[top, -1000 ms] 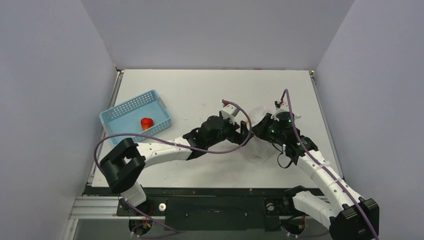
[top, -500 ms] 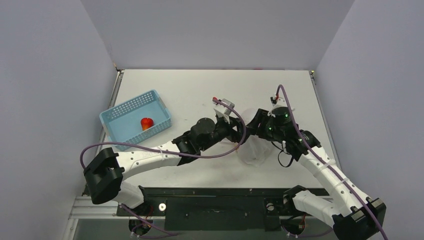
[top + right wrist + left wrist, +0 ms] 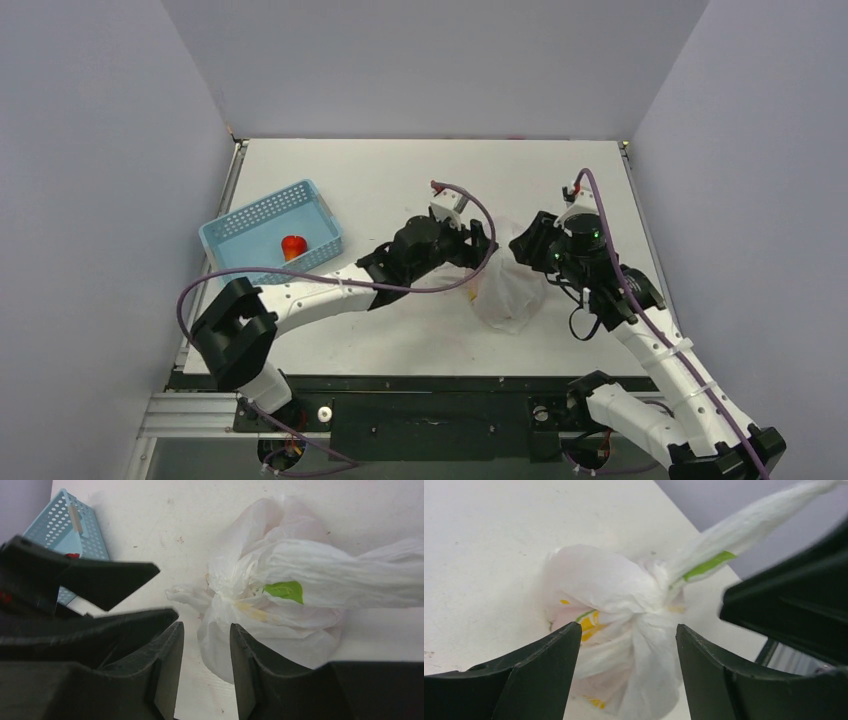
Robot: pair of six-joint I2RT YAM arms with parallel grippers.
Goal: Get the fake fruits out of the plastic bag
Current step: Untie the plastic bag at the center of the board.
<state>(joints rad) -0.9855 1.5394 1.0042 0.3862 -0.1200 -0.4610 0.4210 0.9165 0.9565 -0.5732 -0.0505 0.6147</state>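
Note:
The plastic bag lies bunched and knotted on the table between my two grippers. It is translucent white with green and yellow prints. In the left wrist view the bag sits just beyond my open left gripper, and one handle loop stretches up to the right. My right gripper is open with the bag's lower part showing between its fingers, and table below it. In the top view the left gripper and right gripper flank the bag's top. One red fruit lies in the basket; other fruits are hidden.
The blue perforated basket stands at the table's left, also in the right wrist view. The left arm's purple cable loops above the bag. Grey walls enclose the table on three sides.
The two grippers have drawn apart at the bag's top, the right one moving right. The bag has shifted and now shows more fully below them.

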